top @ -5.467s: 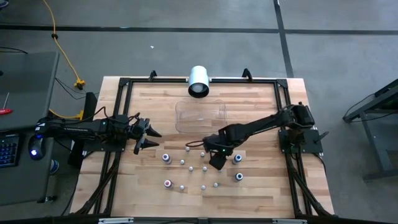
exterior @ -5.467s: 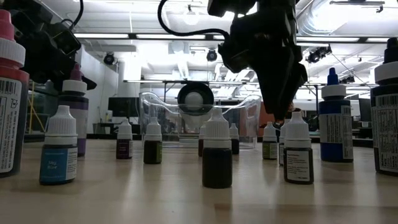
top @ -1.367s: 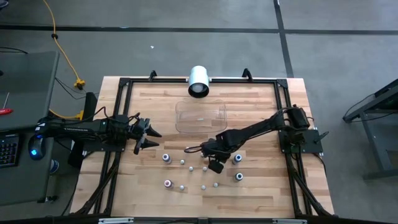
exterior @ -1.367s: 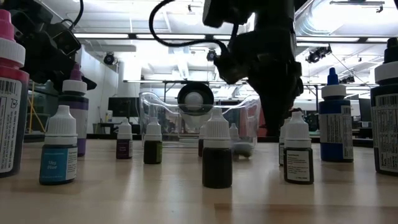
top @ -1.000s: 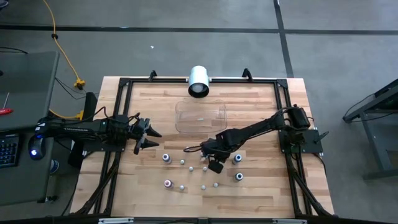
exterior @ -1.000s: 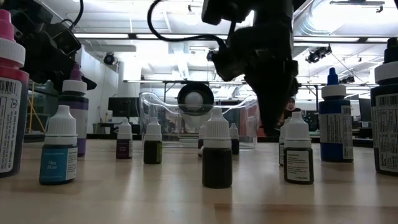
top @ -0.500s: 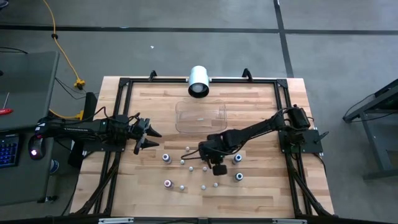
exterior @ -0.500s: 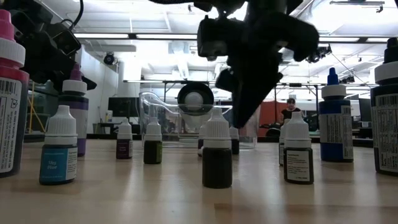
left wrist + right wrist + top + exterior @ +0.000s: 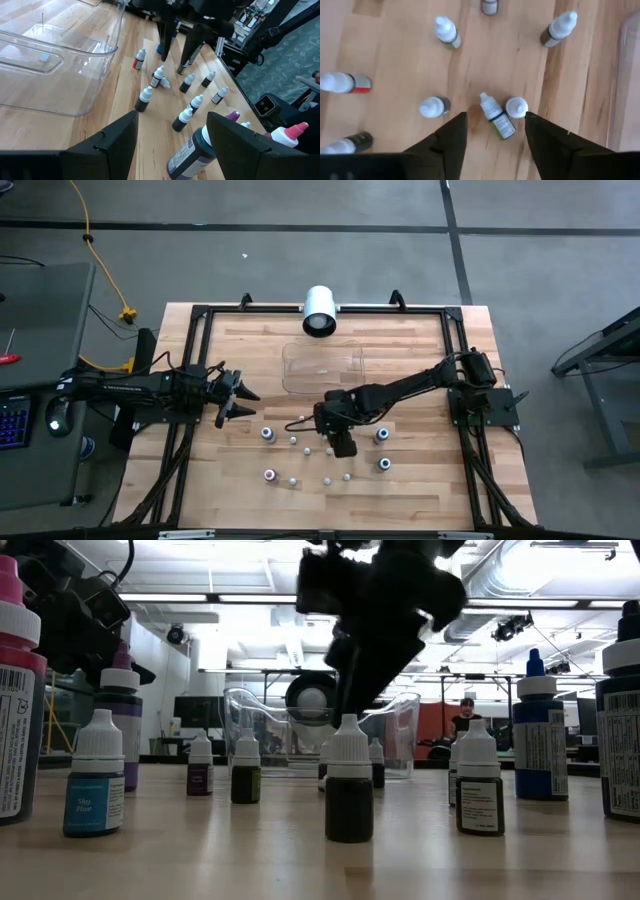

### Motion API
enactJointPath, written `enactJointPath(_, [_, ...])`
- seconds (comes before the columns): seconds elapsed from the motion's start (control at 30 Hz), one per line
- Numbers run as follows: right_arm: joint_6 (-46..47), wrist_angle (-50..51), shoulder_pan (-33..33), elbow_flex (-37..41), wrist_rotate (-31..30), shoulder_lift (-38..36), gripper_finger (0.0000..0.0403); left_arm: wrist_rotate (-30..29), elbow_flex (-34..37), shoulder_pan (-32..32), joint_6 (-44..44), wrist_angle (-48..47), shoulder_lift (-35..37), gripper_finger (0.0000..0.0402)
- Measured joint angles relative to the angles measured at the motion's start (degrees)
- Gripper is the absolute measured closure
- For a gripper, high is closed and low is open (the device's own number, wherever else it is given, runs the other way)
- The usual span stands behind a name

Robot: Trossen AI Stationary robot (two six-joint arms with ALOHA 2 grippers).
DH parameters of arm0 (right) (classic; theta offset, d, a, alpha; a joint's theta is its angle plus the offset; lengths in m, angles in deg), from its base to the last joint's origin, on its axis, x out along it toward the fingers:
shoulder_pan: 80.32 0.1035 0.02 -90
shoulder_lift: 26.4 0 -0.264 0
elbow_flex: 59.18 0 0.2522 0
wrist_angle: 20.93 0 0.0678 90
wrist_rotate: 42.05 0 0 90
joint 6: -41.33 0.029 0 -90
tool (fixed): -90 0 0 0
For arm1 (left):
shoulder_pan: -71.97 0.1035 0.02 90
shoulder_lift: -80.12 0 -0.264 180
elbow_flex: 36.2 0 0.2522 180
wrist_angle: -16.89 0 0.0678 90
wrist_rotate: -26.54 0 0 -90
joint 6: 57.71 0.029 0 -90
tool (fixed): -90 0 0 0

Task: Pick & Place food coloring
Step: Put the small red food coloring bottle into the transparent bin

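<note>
Several small food coloring bottles (image 9: 293,440) stand scattered on the wooden table's near middle. One bottle (image 9: 497,120) lies on its side against an upright one (image 9: 516,106). My right gripper (image 9: 341,444) hangs open above this pair, pointing steeply down, with a finger (image 9: 451,140) on either side and clear of both. In the left wrist view its two dark fingers (image 9: 165,45) end above the bottles. My left gripper (image 9: 240,395) waits open at the table's left side, holding nothing.
A clear shallow tray (image 9: 322,367) sits beyond the bottles toward the far edge, with a white cylinder (image 9: 318,310) behind it. Larger bottles stand at the group's sides: blue-capped (image 9: 540,730) and pink-capped (image 9: 15,690). A black frame (image 9: 200,315) runs around the table.
My right gripper has shifted toward the table's left edge. It has rolled about its own axis. The left arm has kept still.
</note>
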Motion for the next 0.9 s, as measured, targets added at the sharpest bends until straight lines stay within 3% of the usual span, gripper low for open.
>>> enactJointPath(0.2, [-1.4, 6.4, -1.8, -5.9, 0.4, 4.5, 0.0202, 0.0, 0.0, 0.0, 0.0, 0.0, 0.0, 0.0167])
enactJointPath(0.9, [-2.8, 3.9, -2.5, -5.9, 0.5, 6.5, 0.021, 0.0, 0.0, 0.0, 0.0, 0.0, 0.0, 0.0167])
